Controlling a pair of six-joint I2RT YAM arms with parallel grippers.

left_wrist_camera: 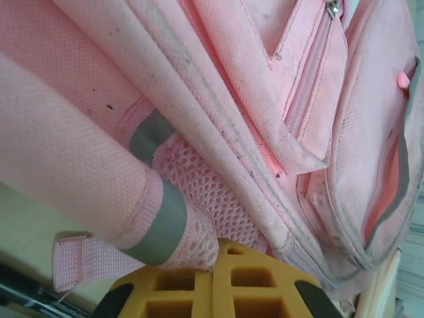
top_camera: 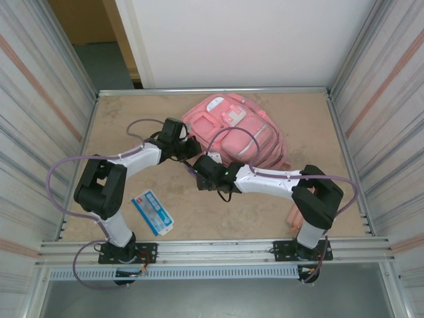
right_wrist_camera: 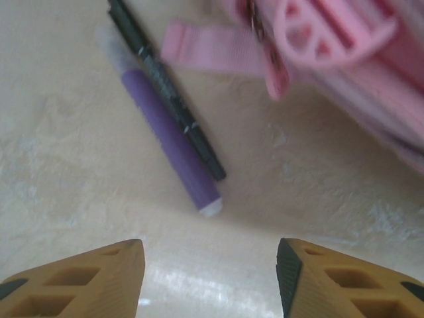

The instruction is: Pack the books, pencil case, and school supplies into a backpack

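The pink backpack (top_camera: 242, 129) lies at the table's middle back. My left gripper (top_camera: 184, 144) is at its left edge, shut, with the backpack's pink mesh fabric (left_wrist_camera: 199, 199) pinched at the yellow fingertips (left_wrist_camera: 232, 255). My right gripper (top_camera: 201, 171) hovers open just in front of the backpack. In the right wrist view a purple pen (right_wrist_camera: 169, 146) and a thin black pen (right_wrist_camera: 165, 93) lie side by side on the table ahead of the open right gripper (right_wrist_camera: 211, 262), apart from it. The light blue pencil case (top_camera: 152, 212) lies flat at the near left. A pale pink book (top_camera: 291, 215) peeks from behind the right arm.
A loose pink strap (right_wrist_camera: 212, 46) and the backpack's pull tab (right_wrist_camera: 318, 33) lie just beyond the pens. Metal rails (top_camera: 212, 248) edge the table's near side, and corrugated walls (top_camera: 40, 99) close in left and right. Bare table (top_camera: 232, 215) lies between the arms.
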